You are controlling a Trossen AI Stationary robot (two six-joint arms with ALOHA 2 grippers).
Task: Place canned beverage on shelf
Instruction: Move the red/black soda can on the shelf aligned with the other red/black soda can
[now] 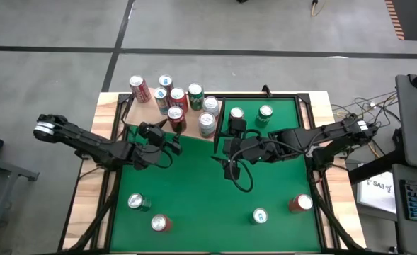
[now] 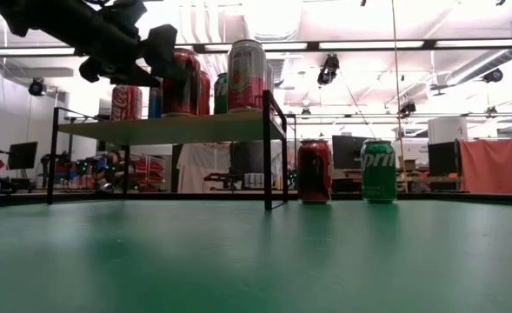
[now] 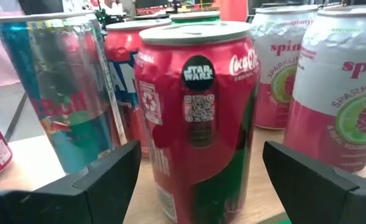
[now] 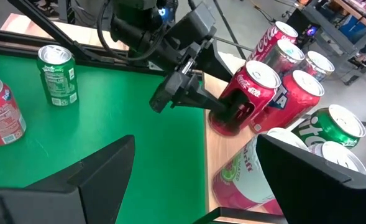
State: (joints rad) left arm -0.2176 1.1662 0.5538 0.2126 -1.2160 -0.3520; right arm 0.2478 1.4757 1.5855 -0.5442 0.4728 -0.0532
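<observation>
**Now: red can on shelf, hand let go**

Left hand (image 4: 217, 106) spread either side of red Coke can (image 3: 198, 118), not pinching; can stands on shelf (image 2: 173, 130) edge w/ others. Right hand (image 1: 229, 150) waits open nearby, empty, over green surface (image 1: 194, 198).

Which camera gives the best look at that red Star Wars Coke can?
The left wrist view: the Coke can fills it, label readable. The right wrist view shows it beside the left claw; the high view shows only a small top; the low view partly hides it.
</observation>
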